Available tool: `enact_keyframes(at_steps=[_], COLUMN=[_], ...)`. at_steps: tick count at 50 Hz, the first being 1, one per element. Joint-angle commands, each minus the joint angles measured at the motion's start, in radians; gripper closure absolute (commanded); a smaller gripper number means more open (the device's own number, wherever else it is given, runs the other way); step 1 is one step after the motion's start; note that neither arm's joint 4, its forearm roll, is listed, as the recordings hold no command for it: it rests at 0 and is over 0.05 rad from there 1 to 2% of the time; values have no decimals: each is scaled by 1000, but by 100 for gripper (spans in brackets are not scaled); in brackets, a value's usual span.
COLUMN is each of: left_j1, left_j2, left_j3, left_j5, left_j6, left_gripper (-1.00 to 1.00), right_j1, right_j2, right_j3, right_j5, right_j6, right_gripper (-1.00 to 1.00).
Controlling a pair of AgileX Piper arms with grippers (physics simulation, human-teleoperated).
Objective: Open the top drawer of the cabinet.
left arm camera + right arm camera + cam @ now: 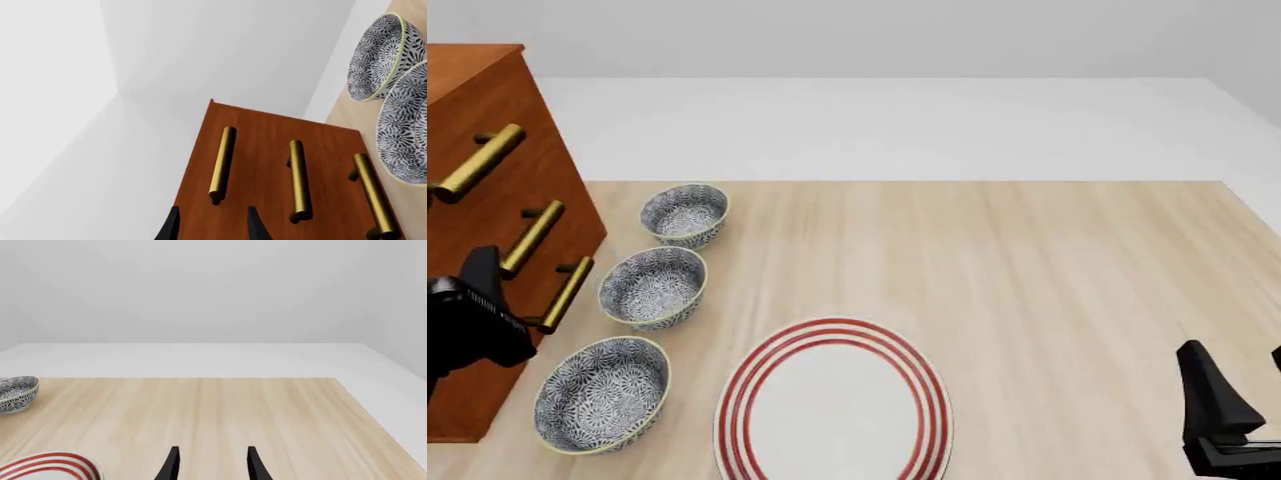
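The cabinet (487,390) is a tall reddish-brown chest at the table's left edge, all three drawers flush. In the front view the top drawer (510,105) carries the highest brass handle (475,160). In the left wrist view this handle (222,165) is the bar farthest from the bowls. My left gripper (483,285) hovers in front of the cabinet face, level with the lower handles. It is open (213,231); the top handle's near end lies just ahead of the gap between its fingers, untouched. My right gripper (1238,372) is open and empty at the near right (213,467).
Three patterned bowls (685,213) (654,286) (603,392) stand in a row just right of the cabinet, close to the left arm. A red-ringed white plate (834,400) lies at the near centre. Two lower brass handles (299,180) (373,195) sit beside the top one.
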Motion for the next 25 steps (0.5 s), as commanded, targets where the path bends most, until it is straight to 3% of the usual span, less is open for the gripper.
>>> enact_keyframes(at_steps=[1, 25], left_j1=[22, 49], left_j2=[33, 56], left_j3=[-28, -82], left_j5=[2, 27], left_j6=[11, 33], left_gripper=[-100, -100], right_j1=[0, 0], right_j2=[0, 0], right_j3=[0, 0], right_j5=[0, 0], right_j6=[0, 0], right_gripper=[-100, -100])
